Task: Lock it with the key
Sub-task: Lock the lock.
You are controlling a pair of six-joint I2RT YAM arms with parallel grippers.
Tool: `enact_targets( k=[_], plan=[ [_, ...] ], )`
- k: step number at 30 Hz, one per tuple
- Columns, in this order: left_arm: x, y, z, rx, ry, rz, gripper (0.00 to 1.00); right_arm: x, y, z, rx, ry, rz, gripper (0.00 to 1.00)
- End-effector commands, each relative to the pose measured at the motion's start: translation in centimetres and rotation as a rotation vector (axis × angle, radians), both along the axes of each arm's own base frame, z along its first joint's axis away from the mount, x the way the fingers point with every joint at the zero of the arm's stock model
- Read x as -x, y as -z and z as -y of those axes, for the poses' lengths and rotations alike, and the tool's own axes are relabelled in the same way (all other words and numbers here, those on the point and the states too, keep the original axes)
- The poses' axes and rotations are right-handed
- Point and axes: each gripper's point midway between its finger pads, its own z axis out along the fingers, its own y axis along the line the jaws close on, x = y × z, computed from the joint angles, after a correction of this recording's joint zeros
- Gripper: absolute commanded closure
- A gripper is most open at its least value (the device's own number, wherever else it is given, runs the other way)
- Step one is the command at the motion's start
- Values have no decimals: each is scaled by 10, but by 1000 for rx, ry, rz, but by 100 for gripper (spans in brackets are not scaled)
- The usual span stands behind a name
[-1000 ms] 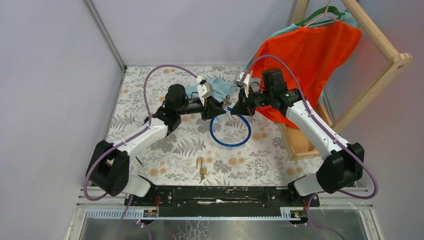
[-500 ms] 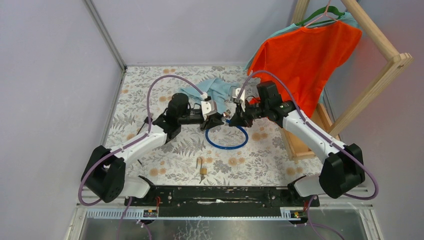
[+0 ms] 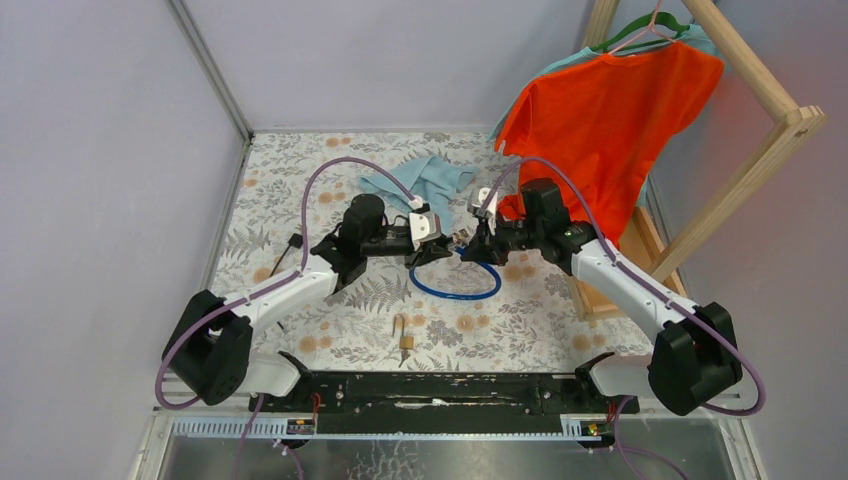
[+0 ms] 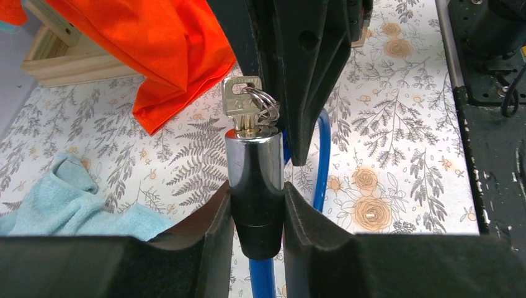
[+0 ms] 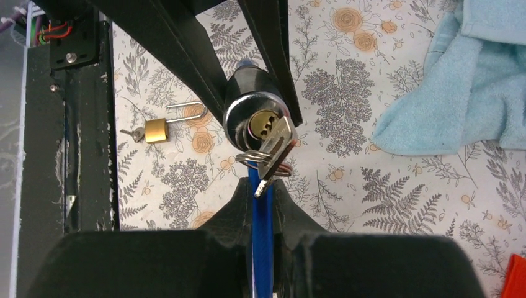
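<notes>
- Left wrist view showed the key point(image 4: 242, 99) already seated in the chrome lock cylinder point(image 4: 254, 164), which the left gripper point(image 4: 257, 195) clamped between its jaws.
- The right gripper point(image 5: 263, 189) sat at the key ring, jaws narrow; they pinched the blue cable.
- The locking turn looked still undone.
- Against a second earlier, both arms had dropped lower and nearer, carrying the blue cable point(image 3: 455, 290).

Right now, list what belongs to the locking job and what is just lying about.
Job: key in the chrome lock cylinder; blue cable; left tool clamping the cylinder; right tool by the key.
Lying about: brass padlock; light-blue cloth; orange shirt; wooden rack.
</notes>
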Motion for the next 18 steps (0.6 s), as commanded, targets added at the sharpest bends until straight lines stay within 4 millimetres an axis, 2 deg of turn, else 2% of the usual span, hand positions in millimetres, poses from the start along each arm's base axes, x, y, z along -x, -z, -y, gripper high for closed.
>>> enact_targets(
  k=[1,5,9,12,18],
  plan=[
    [50,11,19,22,194,-82,100,-40,-59,-14,-155,77,188,98],
    [51,12,19,33,195,-89,100,-42,-74,-13,-214,67,163,99],
    [50,11,20,44,181,-98,100,-36,-73,-17,-235,23,123,95],
    [47,10,19,45,165,-92,100,-34,-64,-18,-220,18,82,85],
    [45,11,17,37,149,-74,100,-33,-45,-7,-106,50,-16,57]
  ],
)
